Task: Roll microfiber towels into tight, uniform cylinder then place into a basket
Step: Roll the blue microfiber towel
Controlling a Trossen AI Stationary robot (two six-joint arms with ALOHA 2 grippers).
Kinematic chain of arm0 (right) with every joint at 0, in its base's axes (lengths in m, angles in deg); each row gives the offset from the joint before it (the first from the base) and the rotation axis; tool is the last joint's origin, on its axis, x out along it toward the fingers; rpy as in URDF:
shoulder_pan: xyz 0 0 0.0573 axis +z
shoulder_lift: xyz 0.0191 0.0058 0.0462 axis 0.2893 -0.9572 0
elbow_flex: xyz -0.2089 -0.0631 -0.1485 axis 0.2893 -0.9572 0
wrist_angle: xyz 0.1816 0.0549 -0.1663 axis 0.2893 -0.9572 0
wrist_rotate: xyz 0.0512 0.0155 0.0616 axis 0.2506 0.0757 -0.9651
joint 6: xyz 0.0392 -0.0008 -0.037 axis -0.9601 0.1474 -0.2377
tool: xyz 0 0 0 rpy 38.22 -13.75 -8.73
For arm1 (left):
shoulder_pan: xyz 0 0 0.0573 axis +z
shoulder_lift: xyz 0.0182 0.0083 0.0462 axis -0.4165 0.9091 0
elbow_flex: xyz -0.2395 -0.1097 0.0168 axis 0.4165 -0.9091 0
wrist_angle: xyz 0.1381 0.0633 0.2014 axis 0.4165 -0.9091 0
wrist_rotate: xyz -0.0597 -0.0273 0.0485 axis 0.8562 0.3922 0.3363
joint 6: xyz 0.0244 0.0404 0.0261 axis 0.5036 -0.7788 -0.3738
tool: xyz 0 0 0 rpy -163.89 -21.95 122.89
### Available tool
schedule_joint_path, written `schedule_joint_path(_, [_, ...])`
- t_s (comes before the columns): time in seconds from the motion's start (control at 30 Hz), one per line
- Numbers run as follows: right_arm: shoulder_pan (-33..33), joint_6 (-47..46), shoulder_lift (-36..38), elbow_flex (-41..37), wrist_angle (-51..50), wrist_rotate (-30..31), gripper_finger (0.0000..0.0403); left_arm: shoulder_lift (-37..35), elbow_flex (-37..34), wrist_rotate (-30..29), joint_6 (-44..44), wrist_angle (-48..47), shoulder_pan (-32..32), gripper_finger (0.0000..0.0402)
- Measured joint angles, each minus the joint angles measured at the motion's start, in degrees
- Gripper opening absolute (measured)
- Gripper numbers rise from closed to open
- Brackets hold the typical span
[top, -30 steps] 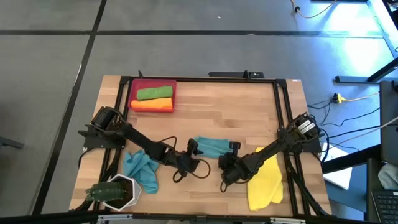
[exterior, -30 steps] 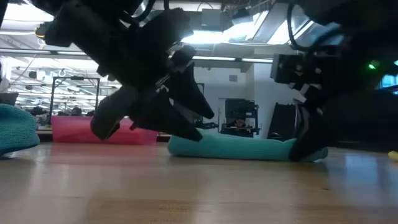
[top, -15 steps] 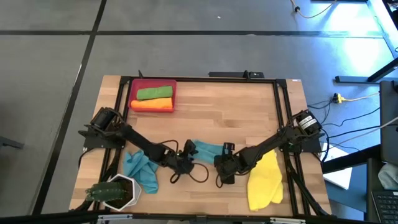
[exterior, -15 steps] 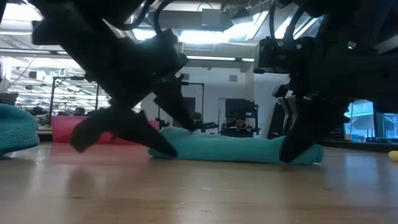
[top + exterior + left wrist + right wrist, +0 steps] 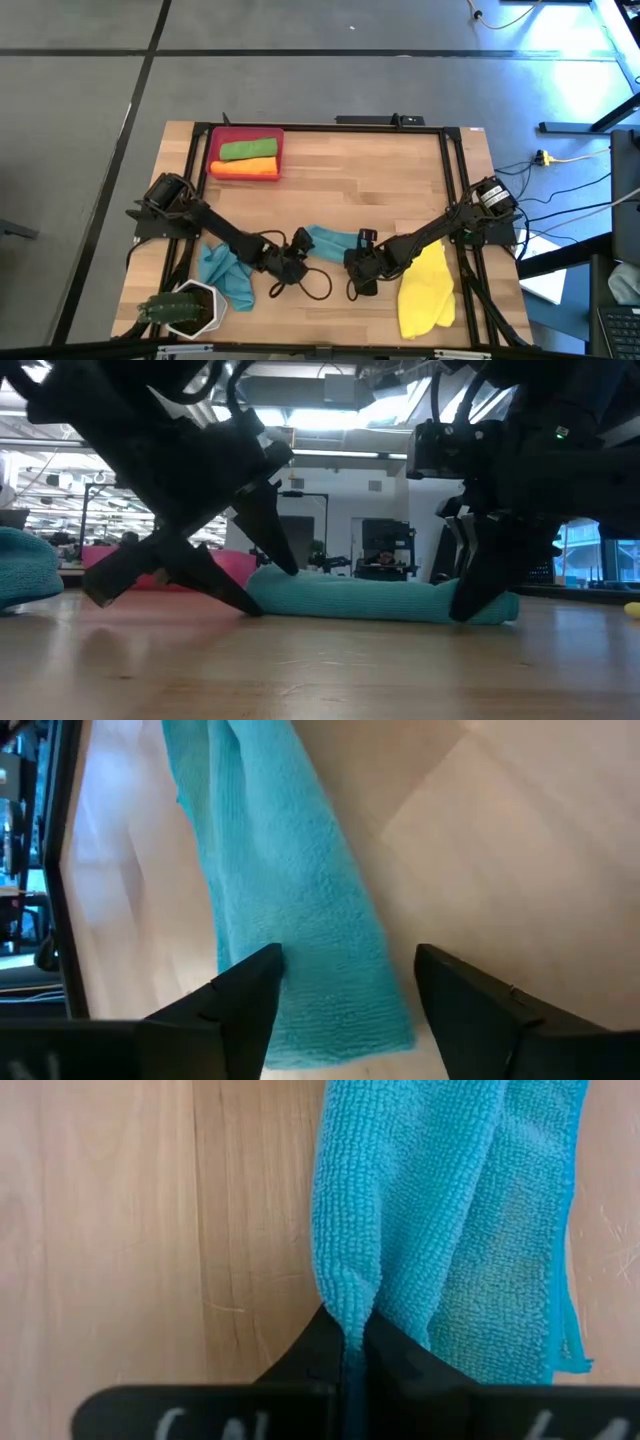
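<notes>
A teal towel (image 5: 331, 240), rolled into a long bundle, lies on the wooden table (image 5: 380, 180) between my two grippers. My left gripper (image 5: 345, 1010) is open at the roll's left end (image 5: 262, 588), one finger on each side of it. My right gripper (image 5: 345, 1348) is shut on the roll's right end. The red basket (image 5: 214, 146) at the far left holds a green roll (image 5: 248, 150) and an orange roll (image 5: 245, 168). A second teal towel (image 5: 224, 272) lies crumpled near the left arm. A yellow towel (image 5: 428, 290) lies under the right arm. My left gripper straddles the roll's left end (image 5: 300, 970) with open fingers; whether a finger (image 5: 245, 995) touches the cloth I cannot tell. My right gripper pinches a raised fold of the teal towel (image 5: 345, 1305) at its right end between its two fingers, slanting down from above. The towel rests on the table.
A white hexagonal pot with a plant (image 5: 185, 308) stands at the near left corner. Black rails (image 5: 455, 180) run along the table's sides. Bare wood lies between the basket and the teal roll.
My right gripper has gone toward the table's left edge with the towel's right end, and the roll has slid a little that way. My left gripper has drawn back toward the left, rolled about its axis and come down around the roll's left end, staying open.
</notes>
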Motion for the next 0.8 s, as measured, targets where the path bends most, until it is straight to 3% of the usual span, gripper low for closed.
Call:
schedule_joint_path(0.23, [0.0, 0.1, 0.0, 0.0, 0.0, 0.0, 0.0014, 0.0, 0.0, 2.5, -2.7, -0.1, 3.0, 0.0172])
schedule_joint_path(0.5, [1.1, -0.5, -0.2, -0.1, 2.0, 0.1, 0.0014, 0.1, -0.2, 6.1, 0.0, -0.4, 3.4, 0.0018])
schedule_joint_path(0.67, [2.3, -2.1, -0.2, -0.1, 2.6, 0.0, 0.0014, 0.1, -0.2, 8.2, 5.0, -0.1, 3.2, 0.0004])
schedule_joint_path(0.8, [2.8, -2.8, -0.2, -0.1, 2.8, -1.9, 0.0014, -0.4, -0.1, 13.1, 9.1, 0.1, 3.2, 0.0002])
